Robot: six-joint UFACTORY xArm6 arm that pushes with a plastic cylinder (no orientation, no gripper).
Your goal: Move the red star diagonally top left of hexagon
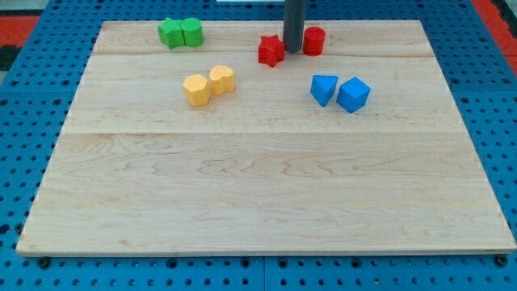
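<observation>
One red star (271, 50): sat at the board's far edge, touching my tip (292, 51) on its right.
Tip: a bare rod with no jaws, wedged between star and red cylinder (313, 40).
Hexagon: probably yellow (195, 89), left and nearer; shape uncertain.
Progress: not done; star lay far right of it, a leftward push remained.

Readable text: none | Labels, brands, numbers, signs: none legible | Checked: wooden board (266, 186), coloured blocks, blue perforated surround (24, 121)
</observation>
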